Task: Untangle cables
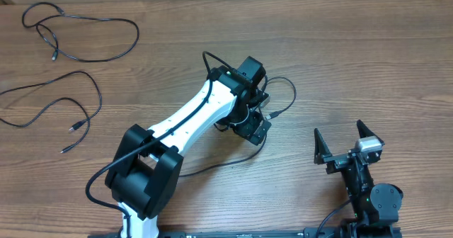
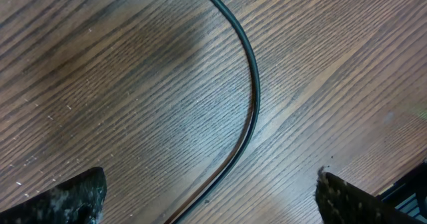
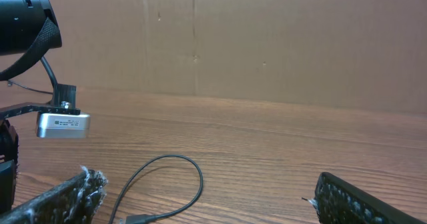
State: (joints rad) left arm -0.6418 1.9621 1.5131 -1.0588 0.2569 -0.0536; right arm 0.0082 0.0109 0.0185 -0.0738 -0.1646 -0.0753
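Note:
Three black cables lie on the wooden table. One cable [image 1: 286, 89] loops by my left gripper [image 1: 253, 127], its plug [image 1: 273, 115] beside the gripper and its tail running toward the front [image 1: 219, 165]. In the left wrist view this cable [image 2: 254, 97] curves over the table between the open fingers [image 2: 210, 199], which do not touch it. Two more cables lie at the far left, one at the back [image 1: 92, 59], one nearer [image 1: 49, 108]. My right gripper [image 1: 342, 140] is open and empty; its view [image 3: 207, 201] shows the loop [image 3: 197, 174] and plug [image 3: 137, 219].
The left arm's white link [image 1: 191, 117] reaches diagonally over the table's middle. Its wrist camera [image 3: 63, 125] shows at the left of the right wrist view. A brown wall [image 3: 267, 44] stands behind the table.

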